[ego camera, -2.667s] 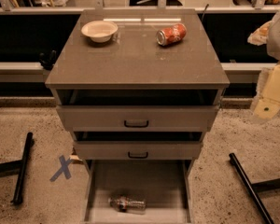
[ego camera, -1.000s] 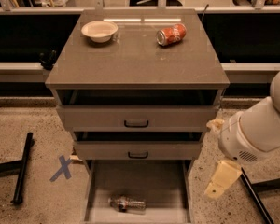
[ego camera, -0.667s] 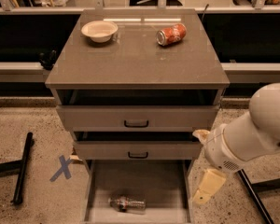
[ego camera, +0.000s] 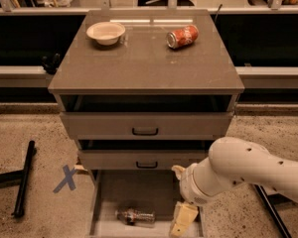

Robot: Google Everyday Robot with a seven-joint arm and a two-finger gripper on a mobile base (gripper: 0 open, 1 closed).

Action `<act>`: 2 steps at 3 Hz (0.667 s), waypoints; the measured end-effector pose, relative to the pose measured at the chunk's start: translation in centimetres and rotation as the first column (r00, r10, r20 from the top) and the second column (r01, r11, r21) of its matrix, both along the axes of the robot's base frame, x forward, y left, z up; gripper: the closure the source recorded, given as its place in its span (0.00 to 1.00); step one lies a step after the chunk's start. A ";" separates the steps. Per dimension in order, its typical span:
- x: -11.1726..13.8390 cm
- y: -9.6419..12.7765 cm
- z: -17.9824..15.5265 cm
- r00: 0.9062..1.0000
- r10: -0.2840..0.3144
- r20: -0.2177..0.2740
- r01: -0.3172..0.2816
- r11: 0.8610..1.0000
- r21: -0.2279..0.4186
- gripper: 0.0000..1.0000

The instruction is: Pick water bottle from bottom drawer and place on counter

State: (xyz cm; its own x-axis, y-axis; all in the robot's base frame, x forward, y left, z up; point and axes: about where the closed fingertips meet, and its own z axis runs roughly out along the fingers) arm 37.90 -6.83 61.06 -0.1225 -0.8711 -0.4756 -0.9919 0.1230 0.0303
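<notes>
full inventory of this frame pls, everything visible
counter: 1, glossy grey-brown, top of the cabinet
bowl: 1, cream, back left of the counter
soda can: 1, red-orange, on its side, back right of the counter
upper drawers: 2, grey-brown with black handles, slightly open
bottom drawer: 1, grey floor, pulled out
water bottle: 1, clear, lying on the bottom drawer floor near its front
tape X: 1, blue, on the floor left of the cabinet
black bars: 2, on the floor, one on each side
arm: 1, white, reaching in from the right
gripper: 1, cream, over the drawer's right front, right of the bottle
</notes>
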 end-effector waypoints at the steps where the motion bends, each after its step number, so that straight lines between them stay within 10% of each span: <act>1: 0.0 0.0 0.0 1.000 0.001 -0.001 -0.001 1.000 -0.001 0.00; 2: 0.6 -1.0 -3.3 1.000 -0.028 -0.011 0.027 1.000 -0.015 0.00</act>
State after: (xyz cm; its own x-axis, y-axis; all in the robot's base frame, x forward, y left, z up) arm 38.52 -7.80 57.74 -0.1520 -0.8740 -0.4615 -0.9878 0.1508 0.0398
